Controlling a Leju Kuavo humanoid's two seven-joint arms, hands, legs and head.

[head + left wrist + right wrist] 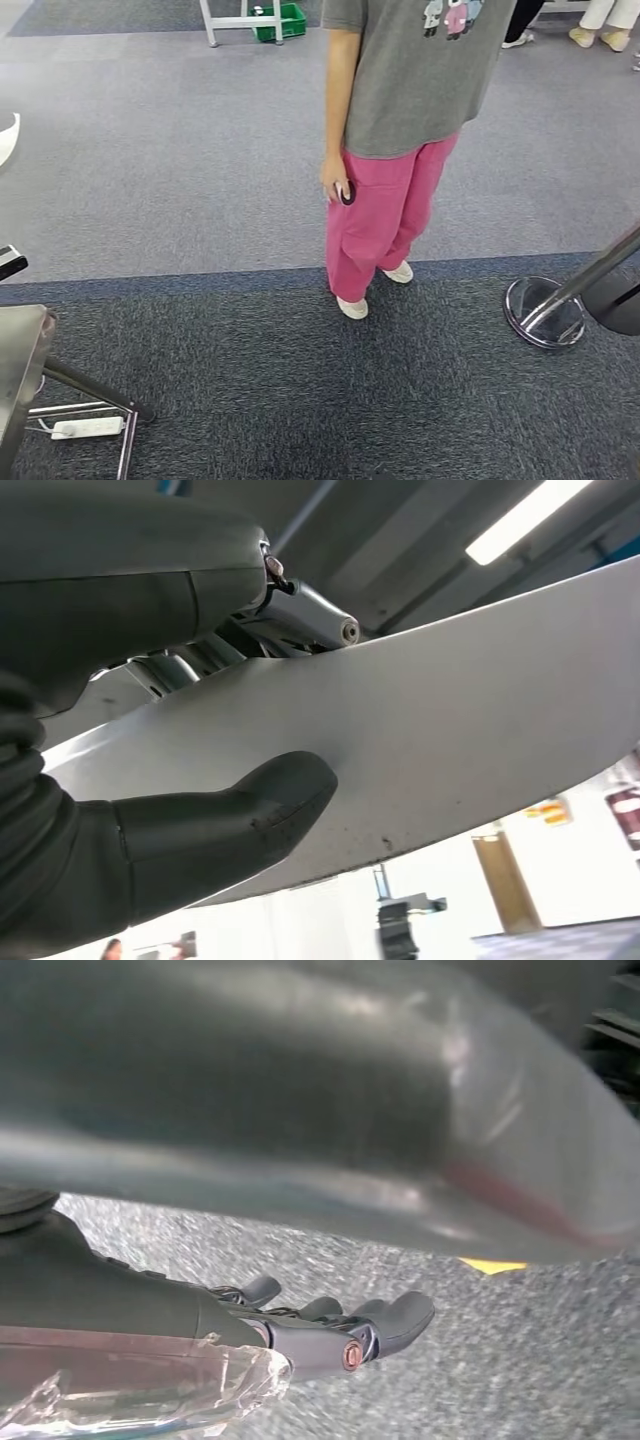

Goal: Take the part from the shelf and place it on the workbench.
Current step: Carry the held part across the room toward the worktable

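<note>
A grey carpet floor spreads across the head view, with a darker strip nearer the robot. On it stands a person in a grey shirt and pink trousers, holding a small dark object at the hip. A chrome post base sits to the right, and a metal bench edge at the lower left stands over a white power strip. The left hand grips a broad silver sheet-metal part, thumb on one face and fingers on the other. The right hand lies with fingers extended beside a shiny metal surface; whether it grips it I cannot tell
</note>
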